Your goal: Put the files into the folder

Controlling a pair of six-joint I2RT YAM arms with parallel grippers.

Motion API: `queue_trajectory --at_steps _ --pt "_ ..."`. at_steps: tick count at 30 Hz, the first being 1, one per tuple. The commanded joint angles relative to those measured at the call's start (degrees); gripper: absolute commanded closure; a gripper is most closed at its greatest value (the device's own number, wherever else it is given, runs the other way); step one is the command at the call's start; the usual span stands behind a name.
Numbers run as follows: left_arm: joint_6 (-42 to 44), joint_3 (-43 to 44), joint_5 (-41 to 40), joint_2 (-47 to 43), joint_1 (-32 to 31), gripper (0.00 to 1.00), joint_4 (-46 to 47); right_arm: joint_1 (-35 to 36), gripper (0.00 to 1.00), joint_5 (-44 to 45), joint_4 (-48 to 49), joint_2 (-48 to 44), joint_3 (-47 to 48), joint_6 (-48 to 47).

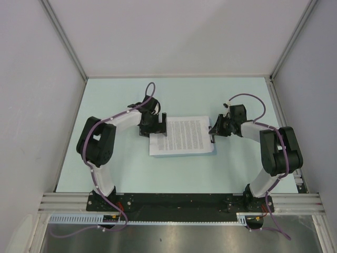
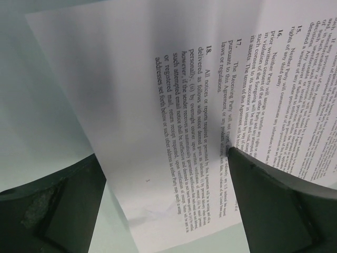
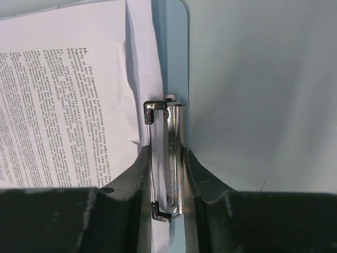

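On the desk (image 1: 131, 168), files (image 1: 181, 136) lay over the folder (image 3: 176, 47), their edge crumpled against its clip (image 3: 176, 132) and apparently not seated yet. The right claw (image 3: 166, 154) pinched the clip; the left claw (image 2: 162, 154) sat wide astride the sheets. Remaining: slide in, release.

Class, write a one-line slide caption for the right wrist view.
Right hand closed on the metal clip at the edge of the pale-blue folder, printed files just left of it.
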Motion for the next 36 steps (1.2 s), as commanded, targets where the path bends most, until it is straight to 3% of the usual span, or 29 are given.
queue_trajectory --at_steps 1,5,9,16,25,36 --pt "1.14 3.15 -9.30 -5.72 -0.06 0.01 -4.99 -0.05 1.00 -0.38 -4.40 2.17 -1.73 0.29" --pt "0.97 5.08 -19.15 -11.26 -0.32 0.01 -7.91 -0.49 1.00 -0.38 -4.40 2.17 -1.73 0.20" --pt "0.01 6.58 -16.37 -13.90 -1.02 0.00 -7.99 -0.40 1.00 -0.38 -4.40 2.17 -1.73 0.28" --pt "-3.42 10.36 -9.16 -13.11 -7.69 0.04 -4.06 -0.57 1.00 -0.56 -4.40 2.08 -1.65 0.29" --pt "-7.55 12.91 2.96 0.15 -12.89 0.07 4.04 -1.19 1.00 -1.44 -4.49 2.08 -1.73 0.11" --pt "-8.08 11.24 1.66 9.74 -13.42 0.09 7.64 -2.33 1.00 -4.60 -2.99 1.12 -2.44 0.73"
